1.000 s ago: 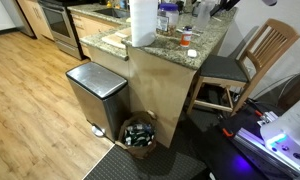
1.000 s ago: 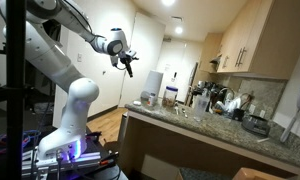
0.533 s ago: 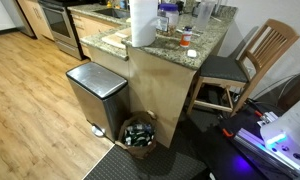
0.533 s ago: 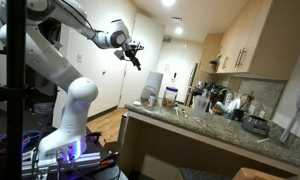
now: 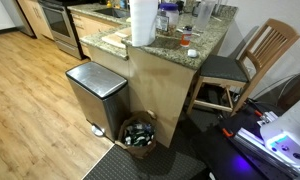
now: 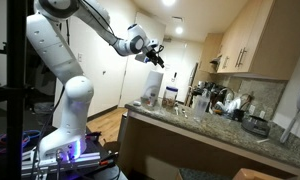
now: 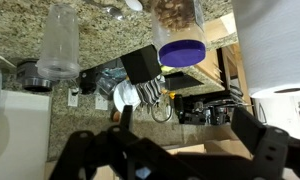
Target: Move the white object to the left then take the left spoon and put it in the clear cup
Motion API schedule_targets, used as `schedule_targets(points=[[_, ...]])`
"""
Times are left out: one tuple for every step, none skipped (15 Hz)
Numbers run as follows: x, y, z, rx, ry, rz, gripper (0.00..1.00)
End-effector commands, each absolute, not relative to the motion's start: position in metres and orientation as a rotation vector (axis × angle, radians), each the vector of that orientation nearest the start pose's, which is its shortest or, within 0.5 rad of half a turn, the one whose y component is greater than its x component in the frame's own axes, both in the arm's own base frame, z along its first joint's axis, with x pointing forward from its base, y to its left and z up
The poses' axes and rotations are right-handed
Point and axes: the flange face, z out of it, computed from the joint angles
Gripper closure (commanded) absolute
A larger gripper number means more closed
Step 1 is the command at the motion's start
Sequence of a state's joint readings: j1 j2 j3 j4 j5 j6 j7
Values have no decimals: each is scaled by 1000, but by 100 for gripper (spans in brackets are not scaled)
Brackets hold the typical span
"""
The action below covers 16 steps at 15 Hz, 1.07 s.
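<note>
- Swung rightward since a second earlier, the robot arm (image 6: 85, 18) had carried its pincer (image 6: 158, 60) closer to the granite worktop (image 6: 220, 128), though it hung high above, as an exterior view showed.
- From the wrist view, the two dark fingers (image 7: 78, 150) stood wide apart, with nothing between them.
- Across the same view, left to right, sat a clear cup (image 7: 60, 40), a black holder (image 7: 140, 65) of metal utensils (image 7: 147, 95), a purple-lidded jar (image 7: 180, 48) and the paper-towel roll (image 7: 275, 45); single spoons lay loose on the granite.
- In an exterior view, a steel bin (image 5: 95, 92) stood on the wooden floor against the worktop's base, with a basket (image 5: 140, 133) just beside it.
- The white object (image 5: 190, 53) lay on the worktop near its front edge, right of the roll; the pincer was out of that view.
- A wooden chair (image 5: 262, 55) stood at far right.
</note>
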<state>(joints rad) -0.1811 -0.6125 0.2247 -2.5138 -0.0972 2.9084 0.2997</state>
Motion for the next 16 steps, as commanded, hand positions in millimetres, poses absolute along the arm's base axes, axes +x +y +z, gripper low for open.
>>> schedule_targets(points=[[416, 43, 603, -2772, 196, -1531, 0], [416, 43, 604, -2771, 194, -1535, 0], [417, 42, 600, -2829, 95, -1460, 0], [417, 43, 601, -2865, 12, -1413, 0], [414, 36, 608, -2926, -45, -1373, 0], [413, 32, 613, -2969, -102, -1329, 0], [413, 24, 622, -3020, -139, -1261, 0], [414, 16, 629, -3069, -178, -1204, 0], [418, 3, 636, -3126, -205, -1148, 0], [421, -9, 640, -3185, -230, -1104, 0], [427, -24, 642, -3242, -258, -1057, 0], [432, -34, 642, -3266, -305, -1054, 0], [414, -15, 642, -3194, -225, -1122, 0], [416, -21, 644, -3201, -222, -1119, 0], [417, -22, 644, -3199, -218, -1117, 0], [417, -20, 644, -3197, -219, -1118, 0]])
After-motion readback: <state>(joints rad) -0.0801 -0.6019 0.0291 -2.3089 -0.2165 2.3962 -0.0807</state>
